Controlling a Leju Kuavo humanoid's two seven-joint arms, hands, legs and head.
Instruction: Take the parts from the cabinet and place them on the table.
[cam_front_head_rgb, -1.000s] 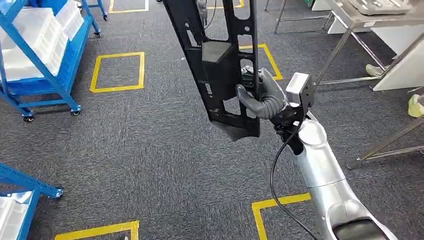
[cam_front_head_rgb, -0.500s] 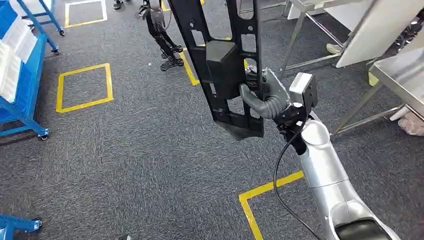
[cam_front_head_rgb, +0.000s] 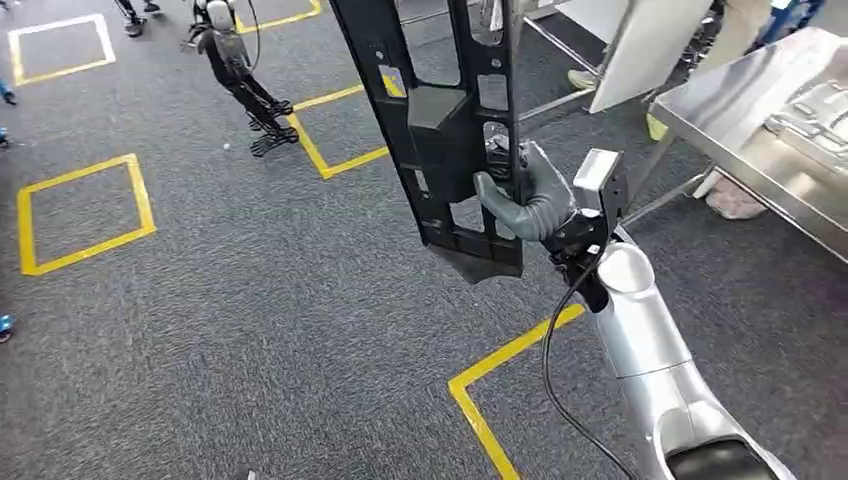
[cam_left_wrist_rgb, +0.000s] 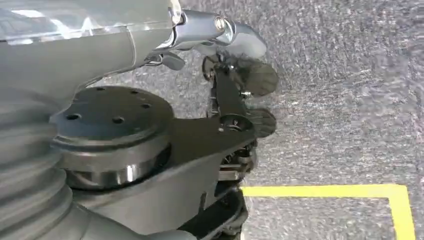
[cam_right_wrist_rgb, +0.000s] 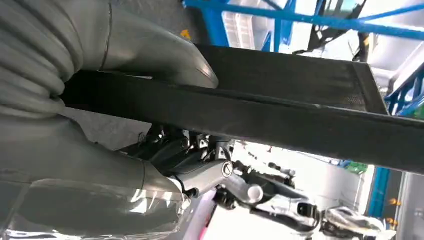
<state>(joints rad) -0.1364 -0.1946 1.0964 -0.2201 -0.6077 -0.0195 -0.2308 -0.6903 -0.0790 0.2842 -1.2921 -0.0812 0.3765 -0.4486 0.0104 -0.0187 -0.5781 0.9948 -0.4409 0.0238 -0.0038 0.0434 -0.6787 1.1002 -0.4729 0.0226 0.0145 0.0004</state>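
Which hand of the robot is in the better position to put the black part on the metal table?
The right. The right hand already grips the long black part, held upright above the carpet, and the metal table stands on that same side. The left hand hangs down toward the floor, holding nothing visible.

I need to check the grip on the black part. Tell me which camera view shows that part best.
The head view: the long black part hangs upright, cut-outs visible, with the right hand gripping its edge. The right wrist view shows a close dark strip of it under the thumb. The left wrist view looks at carpet.
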